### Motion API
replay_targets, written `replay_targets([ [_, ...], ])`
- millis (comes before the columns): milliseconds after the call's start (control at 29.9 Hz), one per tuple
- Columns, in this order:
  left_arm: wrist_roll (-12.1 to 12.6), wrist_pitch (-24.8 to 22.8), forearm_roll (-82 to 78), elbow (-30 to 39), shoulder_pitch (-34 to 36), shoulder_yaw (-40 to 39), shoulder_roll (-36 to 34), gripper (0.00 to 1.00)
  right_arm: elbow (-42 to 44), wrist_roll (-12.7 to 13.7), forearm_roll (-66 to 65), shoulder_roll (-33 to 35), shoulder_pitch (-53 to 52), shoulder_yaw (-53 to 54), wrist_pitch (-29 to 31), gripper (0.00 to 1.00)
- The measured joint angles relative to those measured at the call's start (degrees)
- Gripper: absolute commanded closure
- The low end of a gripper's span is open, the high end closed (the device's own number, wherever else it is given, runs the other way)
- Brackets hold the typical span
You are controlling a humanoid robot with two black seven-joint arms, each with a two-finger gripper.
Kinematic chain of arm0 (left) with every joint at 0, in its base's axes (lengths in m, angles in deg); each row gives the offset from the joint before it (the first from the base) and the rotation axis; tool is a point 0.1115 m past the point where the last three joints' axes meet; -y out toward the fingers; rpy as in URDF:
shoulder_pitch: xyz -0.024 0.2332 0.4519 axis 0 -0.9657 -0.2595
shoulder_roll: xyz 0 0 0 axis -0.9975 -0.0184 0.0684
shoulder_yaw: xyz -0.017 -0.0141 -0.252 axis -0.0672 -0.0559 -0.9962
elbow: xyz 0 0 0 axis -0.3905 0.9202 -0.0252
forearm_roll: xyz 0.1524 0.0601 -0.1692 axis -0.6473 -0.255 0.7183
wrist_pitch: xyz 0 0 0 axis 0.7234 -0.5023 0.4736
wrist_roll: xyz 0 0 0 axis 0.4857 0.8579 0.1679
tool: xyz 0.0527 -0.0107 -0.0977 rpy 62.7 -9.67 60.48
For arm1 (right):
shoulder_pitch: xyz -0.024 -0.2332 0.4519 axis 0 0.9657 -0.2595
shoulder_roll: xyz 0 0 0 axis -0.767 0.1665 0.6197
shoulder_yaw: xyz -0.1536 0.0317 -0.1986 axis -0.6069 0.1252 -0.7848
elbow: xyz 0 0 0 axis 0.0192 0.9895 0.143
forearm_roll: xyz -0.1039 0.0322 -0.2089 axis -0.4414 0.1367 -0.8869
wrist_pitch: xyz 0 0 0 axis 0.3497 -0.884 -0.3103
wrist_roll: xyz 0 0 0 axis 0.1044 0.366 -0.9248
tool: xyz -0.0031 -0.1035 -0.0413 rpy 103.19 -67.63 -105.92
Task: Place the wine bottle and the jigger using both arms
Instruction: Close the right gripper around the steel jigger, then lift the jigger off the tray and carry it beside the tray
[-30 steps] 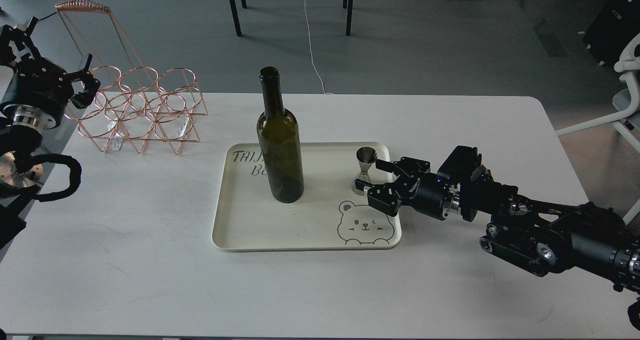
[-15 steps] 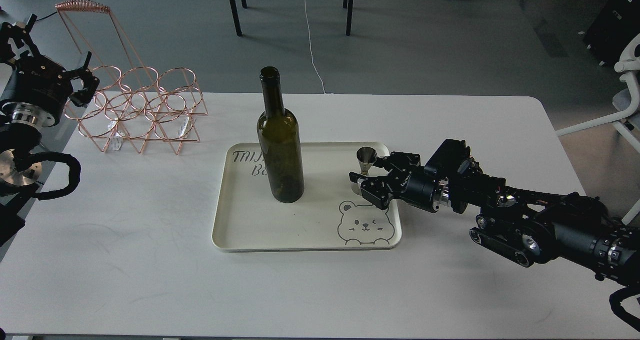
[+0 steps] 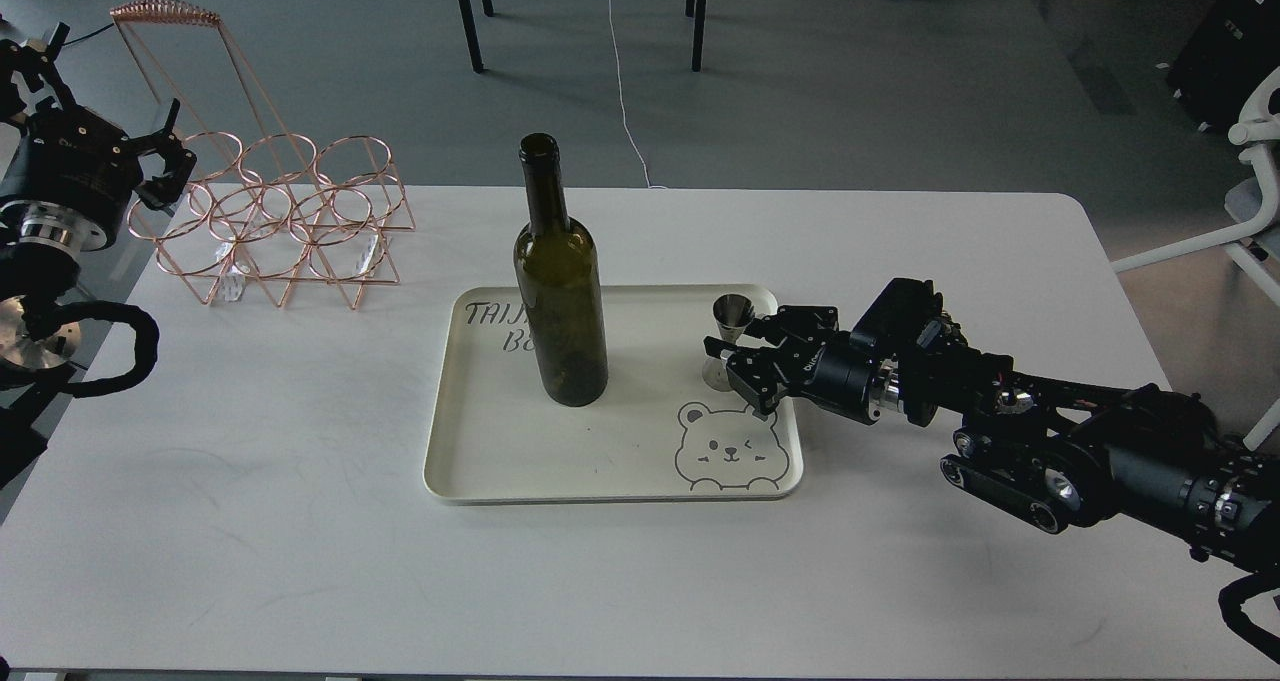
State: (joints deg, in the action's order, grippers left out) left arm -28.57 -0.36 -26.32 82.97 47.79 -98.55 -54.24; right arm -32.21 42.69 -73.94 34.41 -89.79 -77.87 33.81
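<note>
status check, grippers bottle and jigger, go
Right gripper at the jigger, fingers astride its waist, grip unconfirmed. Left gripper open by the copper rack. Wine bottle upright on tray. Nothing blocking.

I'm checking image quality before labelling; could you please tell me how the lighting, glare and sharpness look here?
Head view: dim, even light and soft shadows; sharp overall; the wine bottle shows faint highlights, the jigger small glints; the black right hand loses detail.

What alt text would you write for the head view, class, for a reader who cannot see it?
The right end effector closes around a small silver jigger standing on a cream tray beside an upright green wine bottle. The left end effector hovers by a copper wire rack on the white table.
</note>
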Motion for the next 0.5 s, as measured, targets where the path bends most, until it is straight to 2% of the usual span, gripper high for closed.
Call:
replay_targets([
  [100,0.0,0.04,0.0,0.0,-0.01,0.0,-0.03,0.02,0.06,0.0,0.0,0.04,-0.01,0.0,-0.09,0.83],
  [268,0.06,0.25,-0.01,0.0,-0.04,0.23,-0.02,0.02,0.06,-0.17,0.0,0.07,0.06,-0.07,-0.19,0.95],
  [502,0.09,0.27,-0.09,0.0,-0.04,0.32,0.0,0.02,-0.36,-0.29,0.0,-0.05,-0.11,-0.09,-3.08,0.95],
])
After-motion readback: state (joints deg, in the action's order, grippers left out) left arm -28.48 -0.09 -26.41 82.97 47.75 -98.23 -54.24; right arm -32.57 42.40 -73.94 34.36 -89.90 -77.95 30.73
